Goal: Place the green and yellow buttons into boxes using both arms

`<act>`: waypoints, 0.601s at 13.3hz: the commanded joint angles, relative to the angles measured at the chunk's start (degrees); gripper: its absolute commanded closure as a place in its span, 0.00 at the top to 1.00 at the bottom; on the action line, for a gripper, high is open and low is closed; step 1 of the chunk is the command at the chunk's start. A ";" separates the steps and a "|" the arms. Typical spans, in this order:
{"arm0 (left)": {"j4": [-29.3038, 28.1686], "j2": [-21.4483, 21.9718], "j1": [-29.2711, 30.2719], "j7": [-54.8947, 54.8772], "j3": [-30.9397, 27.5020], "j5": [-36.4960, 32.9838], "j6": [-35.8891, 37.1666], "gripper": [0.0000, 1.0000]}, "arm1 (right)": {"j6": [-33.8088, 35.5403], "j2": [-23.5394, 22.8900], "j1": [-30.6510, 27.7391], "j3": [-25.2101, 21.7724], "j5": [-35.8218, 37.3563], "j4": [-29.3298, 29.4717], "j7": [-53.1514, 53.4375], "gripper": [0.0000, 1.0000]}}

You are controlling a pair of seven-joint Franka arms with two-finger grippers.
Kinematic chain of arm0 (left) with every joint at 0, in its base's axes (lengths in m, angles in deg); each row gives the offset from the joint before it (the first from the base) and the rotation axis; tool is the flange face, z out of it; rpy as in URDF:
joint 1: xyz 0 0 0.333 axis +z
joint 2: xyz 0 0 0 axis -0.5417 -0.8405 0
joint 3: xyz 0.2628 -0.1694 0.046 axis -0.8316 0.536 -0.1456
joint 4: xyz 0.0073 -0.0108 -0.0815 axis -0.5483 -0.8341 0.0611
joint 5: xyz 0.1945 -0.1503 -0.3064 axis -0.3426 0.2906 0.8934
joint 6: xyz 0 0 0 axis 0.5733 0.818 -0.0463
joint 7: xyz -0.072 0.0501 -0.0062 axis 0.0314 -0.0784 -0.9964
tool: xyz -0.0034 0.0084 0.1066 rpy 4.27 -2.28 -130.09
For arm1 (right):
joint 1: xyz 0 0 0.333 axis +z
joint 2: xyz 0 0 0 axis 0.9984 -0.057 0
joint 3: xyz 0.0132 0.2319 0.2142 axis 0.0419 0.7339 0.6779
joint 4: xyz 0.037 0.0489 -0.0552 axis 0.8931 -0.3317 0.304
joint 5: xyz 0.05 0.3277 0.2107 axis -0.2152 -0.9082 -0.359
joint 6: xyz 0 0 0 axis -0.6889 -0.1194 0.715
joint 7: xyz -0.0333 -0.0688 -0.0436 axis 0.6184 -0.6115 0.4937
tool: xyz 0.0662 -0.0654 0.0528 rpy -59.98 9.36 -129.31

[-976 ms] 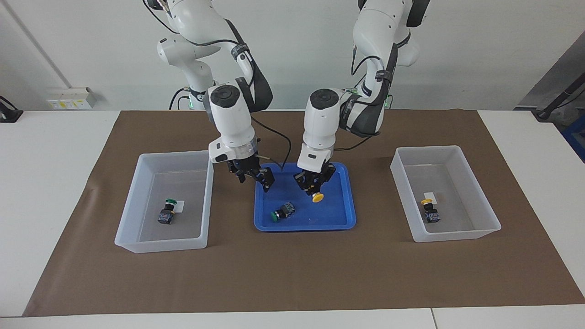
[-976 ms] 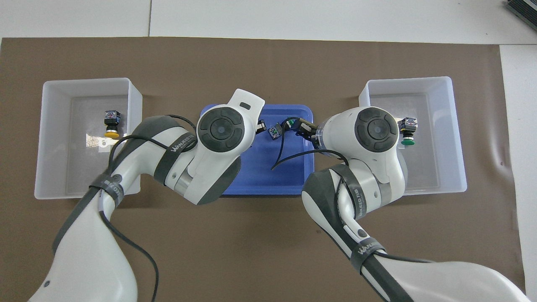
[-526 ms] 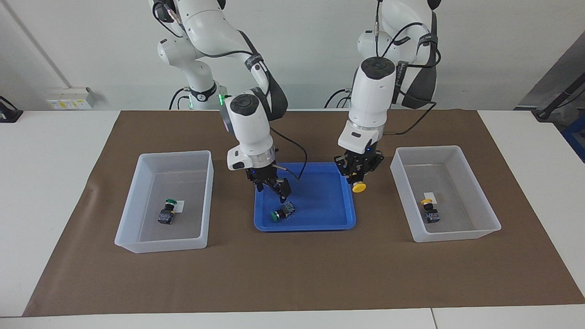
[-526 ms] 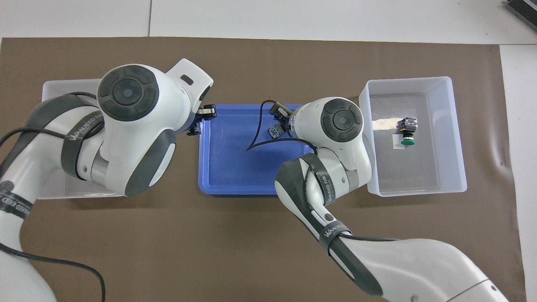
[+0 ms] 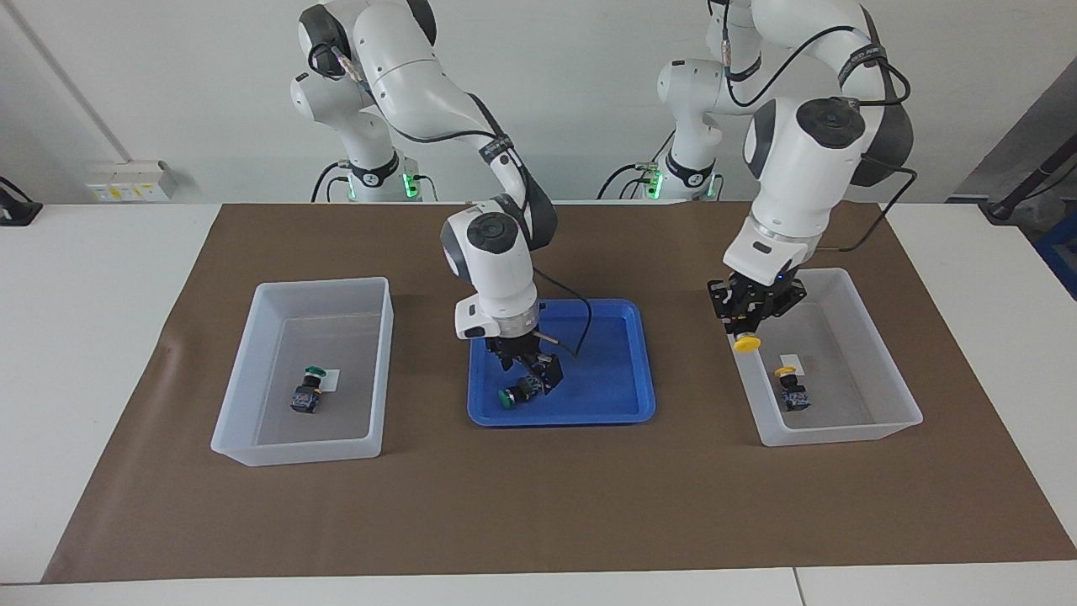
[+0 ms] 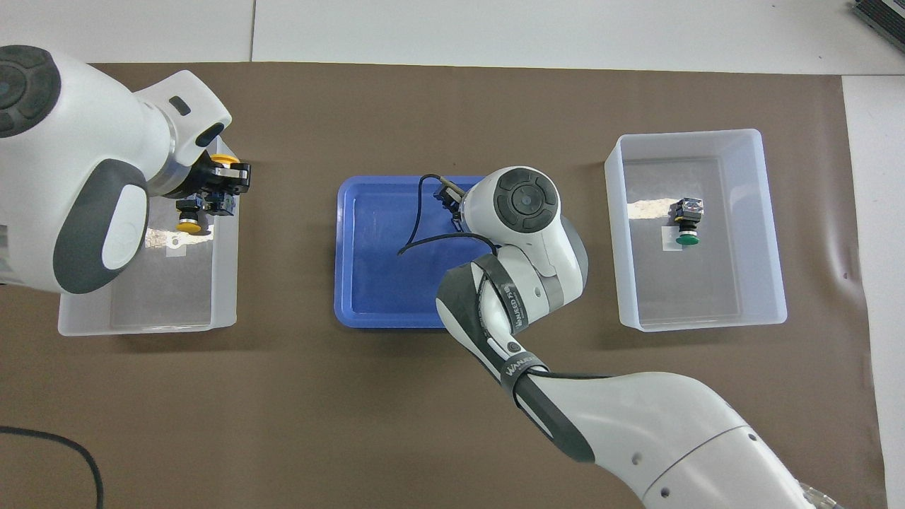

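Left hand (image 5: 745,330) is up over the rim of the box at the left arm's end (image 5: 875,421), clamped tight on a yellow button (image 5: 745,342) with its cap pointing sideways, away from the robots. Inside that same box, a second yellow button (image 5: 791,389) lies on the floor next to a small white label (image 5: 792,362). Over in the middle, the right hand (image 5: 527,380) is down inside the blue tray (image 5: 627,412), fingers spread wide, right at the green button (image 5: 520,391) that lies on its side on the tray floor; whether the fingers touch it, I cannot tell. At the right arm's end of the counter, the other box (image 5: 244,421) has a green button (image 5: 308,389) resting in it, cap toward the robots. Everything sits on a brown mat (image 5: 538,505) spread across the white counter (image 5: 84,353).
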 commanded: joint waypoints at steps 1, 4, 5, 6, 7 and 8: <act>-5.35 2.99 4.61 -6.79 0.34 1.37 -1.22 0.00 | -0.38 -0.45 1.08 0.11 0.02 -2.20 -1.01 1.00; -9.49 3.70 9.45 -12.33 0.34 1.37 -5.27 0.00 | 0.32 -0.36 0.91 0.20 -0.41 -2.22 -2.43 0.01; -11.06 3.70 10.77 -14.52 0.34 1.37 -7.80 0.00 | 0.76 -0.27 1.08 0.11 -0.67 -2.04 -1.38 0.00; -12.91 3.79 11.74 -16.28 0.34 1.37 -10.18 0.00 | 0.94 -0.18 1.09 0.11 -0.33 -1.78 -0.76 0.00; -14.40 3.79 12.36 -16.65 0.34 1.37 -11.77 0.00 | 0.94 -0.18 1.09 0.11 -0.33 -1.60 -0.49 0.00; -15.72 4.05 12.45 -16.65 0.34 1.37 -13.17 0.00 | 1.12 -0.09 1.35 0.11 -0.41 -1.43 -0.14 0.00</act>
